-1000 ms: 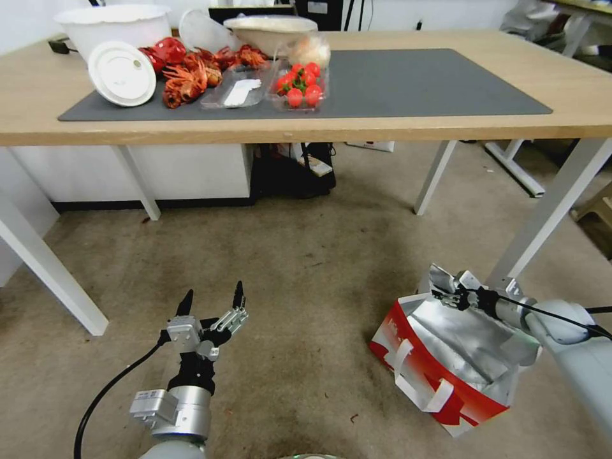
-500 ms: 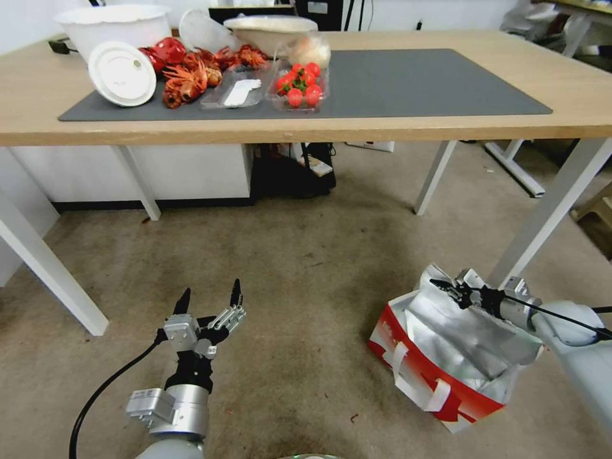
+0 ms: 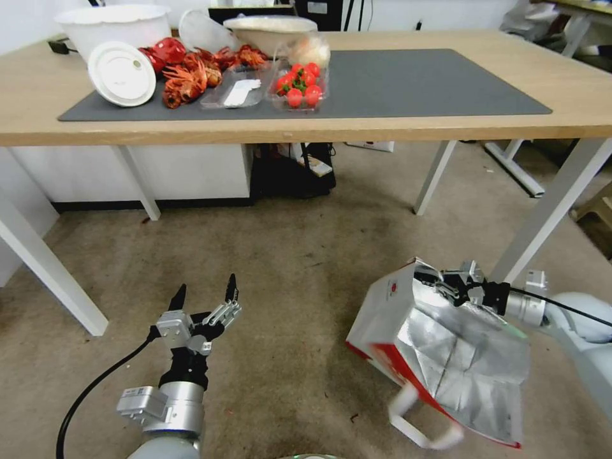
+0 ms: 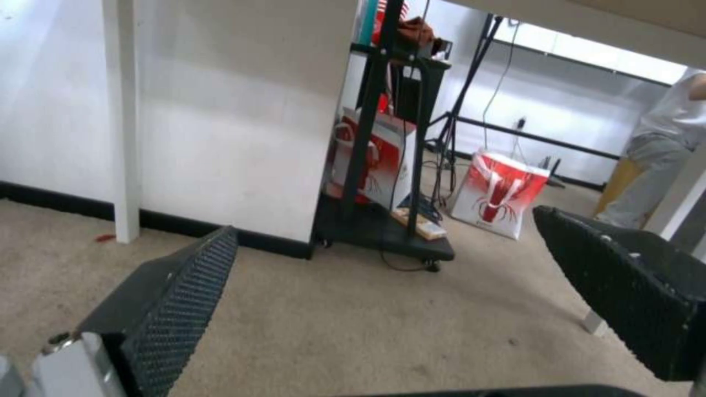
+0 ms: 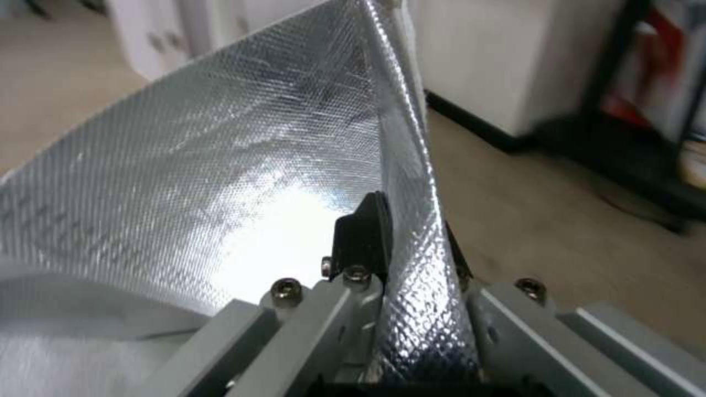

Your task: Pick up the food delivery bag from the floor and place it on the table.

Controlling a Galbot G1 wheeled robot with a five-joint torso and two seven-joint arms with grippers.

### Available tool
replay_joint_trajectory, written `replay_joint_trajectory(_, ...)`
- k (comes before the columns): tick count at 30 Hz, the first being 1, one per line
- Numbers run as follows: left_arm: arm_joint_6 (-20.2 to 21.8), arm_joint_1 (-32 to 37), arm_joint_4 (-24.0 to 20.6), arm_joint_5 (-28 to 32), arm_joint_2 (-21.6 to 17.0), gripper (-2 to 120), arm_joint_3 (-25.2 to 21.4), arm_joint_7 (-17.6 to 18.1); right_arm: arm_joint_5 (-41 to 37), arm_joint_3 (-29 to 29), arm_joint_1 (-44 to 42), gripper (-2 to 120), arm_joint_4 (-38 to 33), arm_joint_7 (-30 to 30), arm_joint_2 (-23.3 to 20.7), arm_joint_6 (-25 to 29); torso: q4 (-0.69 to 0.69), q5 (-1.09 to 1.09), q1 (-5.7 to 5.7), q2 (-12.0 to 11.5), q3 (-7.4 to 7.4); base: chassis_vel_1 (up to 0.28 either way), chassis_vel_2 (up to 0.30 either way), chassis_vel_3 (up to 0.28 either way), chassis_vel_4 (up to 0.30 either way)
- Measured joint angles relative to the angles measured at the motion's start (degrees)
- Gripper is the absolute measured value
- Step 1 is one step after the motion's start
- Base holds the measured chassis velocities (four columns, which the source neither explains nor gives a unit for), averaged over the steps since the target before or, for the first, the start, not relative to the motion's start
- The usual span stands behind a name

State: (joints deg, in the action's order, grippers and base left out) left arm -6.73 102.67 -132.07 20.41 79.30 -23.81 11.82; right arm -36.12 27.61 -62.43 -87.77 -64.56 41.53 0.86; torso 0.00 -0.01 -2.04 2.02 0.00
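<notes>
One food delivery bag (image 3: pixel 440 344) hangs tilted from the right gripper (image 3: pixel 440 288), pinched at its rim.

White, red-banded, silver-lined food delivery bag (image 3: pixel 408 319); mottled beige floor (image 3: pixel 287 287)

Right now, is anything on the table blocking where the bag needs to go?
Not on the right: the mat is bare there. Crayfish, tomatoes and bowls crowd its left end.

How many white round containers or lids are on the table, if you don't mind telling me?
3 at the table's left end: a tub at the far corner, a round lid propped before it, and a bowl behind the tomatoes. More may be hidden.
</notes>
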Motion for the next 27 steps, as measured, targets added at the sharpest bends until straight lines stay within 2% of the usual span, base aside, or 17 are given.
replay_joint_trajectory(4, 0.1, -0.1, -0.3, 0.7, 0.0, 100, -0.8, 0.0, -4.6, 0.0, 0.3, 0, -1.3, -3.7, -0.4, -1.5, 0.00, 0.00, 0.00, 0.0, 0.00, 0.000, 0.000, 0.000, 0.000)
replay_joint_trajectory(6, 0.2, -0.1, -0.6, 1.3, -0.1, 100, -1.4, -0.1, -9.3, 0.0, 0.3, 0, -2.5, -5.8, -0.6, -4.5, 0.00, 0.00, 0.00, 0.0, 0.00, 0.000, 0.000, 0.000, 0.000)
replay_joint_trajectory(14, 0.2, 0.0, -1.0, 1.3, 0.2, 100, -2.6, -1.4, -17.1, 0.1, 0.2, 0, -4.0, -11.0, -0.4, -9.9, 0.00, 0.00, 0.00, 0.0, 0.00, 0.000, 0.000, 0.000, 0.000)
replay_joint_trajectory(16, 0.2, 0.1, -1.3, 1.4, 0.4, 100, -2.9, -1.4, -20.9, 0.3, 0.0, 0, -5.1, -12.6, 0.2, -12.8, 0.00, 0.01, 0.00, 0.0, 0.00, 0.000, 0.000, 0.000, 0.000)
replay_joint_trajectory(27, -0.1, 0.5, -1.9, 1.5, 1.2, 100, -3.3, -1.3, -27.5, 1.0, -1.4, 0, -8.0, -13.3, 1.7, -16.1, 0.00, 0.01, 0.00, 0.0, 0.00, 0.000, 0.000, 0.000, 0.000)
